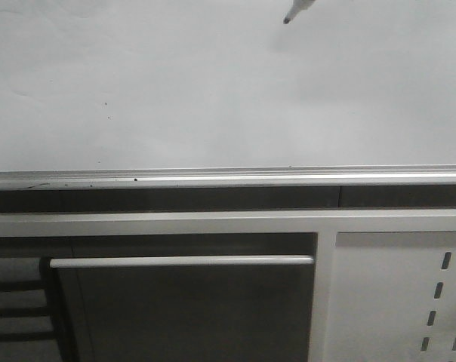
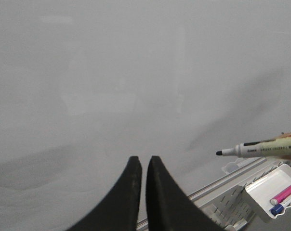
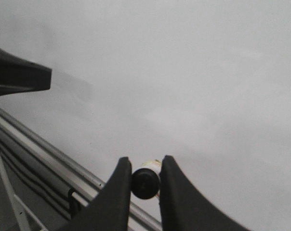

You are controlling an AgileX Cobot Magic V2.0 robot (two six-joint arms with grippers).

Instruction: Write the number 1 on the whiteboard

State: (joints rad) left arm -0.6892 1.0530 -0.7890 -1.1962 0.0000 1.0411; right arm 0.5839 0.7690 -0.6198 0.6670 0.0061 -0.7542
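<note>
My right gripper [image 3: 145,169] is clamped on the marker [image 1: 296,10], whose tip shows at the front view's top centre, over the bare whiteboard [image 1: 175,83]. My left gripper [image 2: 141,166] sits pinched together, holding nothing.

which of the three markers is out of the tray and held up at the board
The white marker with the black tip, gripped by the right gripper. The pink marker and blue marker lie in the white tray.
</note>
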